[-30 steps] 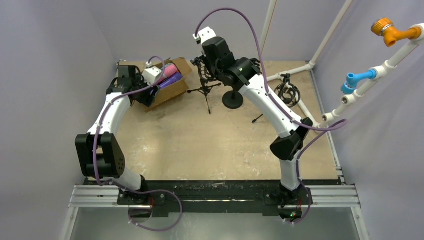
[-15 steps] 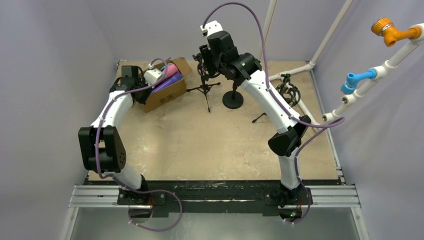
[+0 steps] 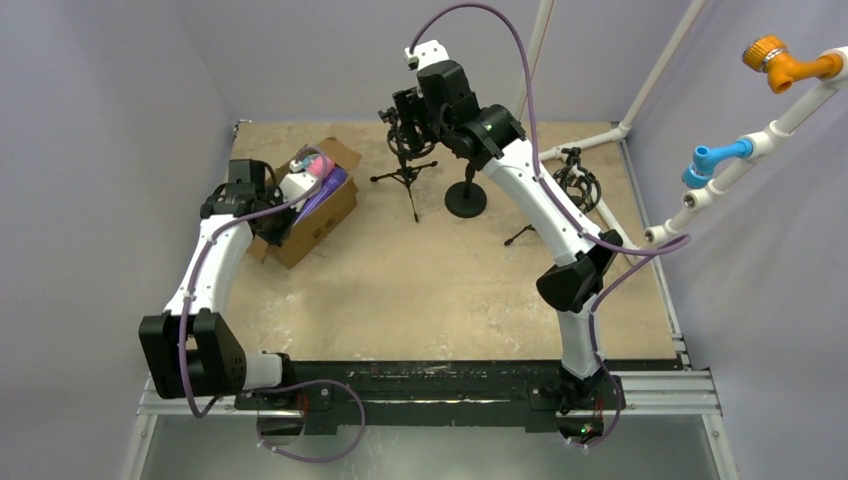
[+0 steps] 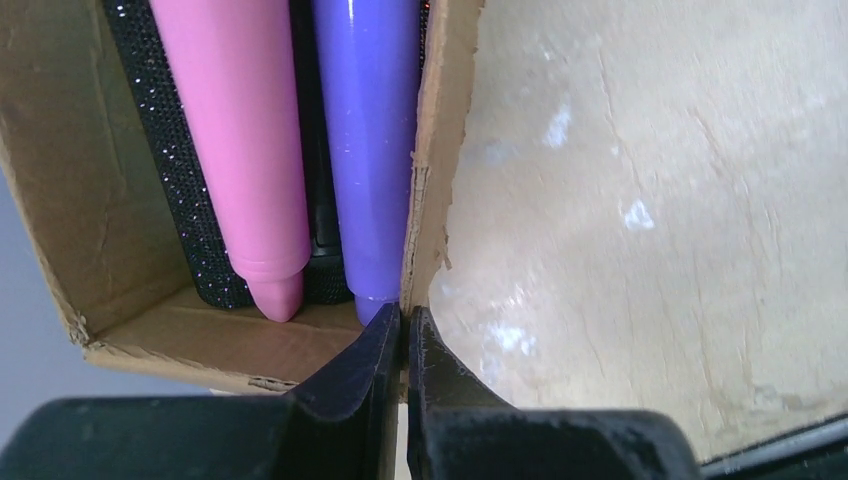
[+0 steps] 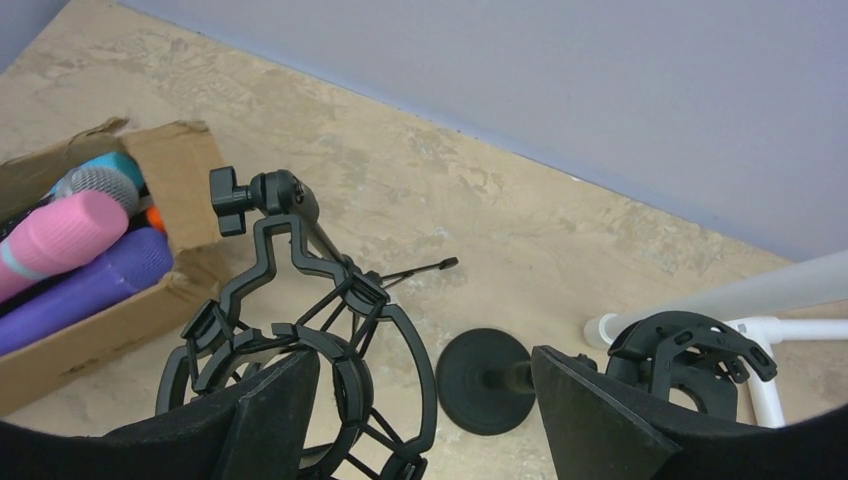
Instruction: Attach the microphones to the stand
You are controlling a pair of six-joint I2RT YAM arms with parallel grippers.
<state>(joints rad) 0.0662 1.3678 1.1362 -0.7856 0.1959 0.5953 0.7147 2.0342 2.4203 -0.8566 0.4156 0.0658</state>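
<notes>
My left gripper [image 4: 405, 322] is shut on the side wall of a cardboard box [image 4: 440, 150], one finger inside and one outside. In the box lie the microphones: a pink one [image 4: 235, 150], a purple one [image 4: 365, 150] and a black glitter one [image 4: 170, 170] beneath. The top view has the box [image 3: 320, 215] at the left with my left gripper [image 3: 280, 215] at its near end. My right gripper [image 5: 425, 370] hangs open above a tripod stand's black shock mount [image 5: 300, 300], holding nothing. That stand [image 3: 405, 150] is at the back centre, under my right gripper [image 3: 410, 110].
A round-base stand [image 3: 466, 198] is just right of the tripod. A second shock-mount stand [image 3: 575, 185] sits further right beside white pipes [image 3: 590, 150]. A pipe with blue and orange fittings [image 3: 715, 160] rises at the right wall.
My left gripper shut on the box wall and pulled the box toward the near left. My right gripper opened above the tripod stand's mount.
</notes>
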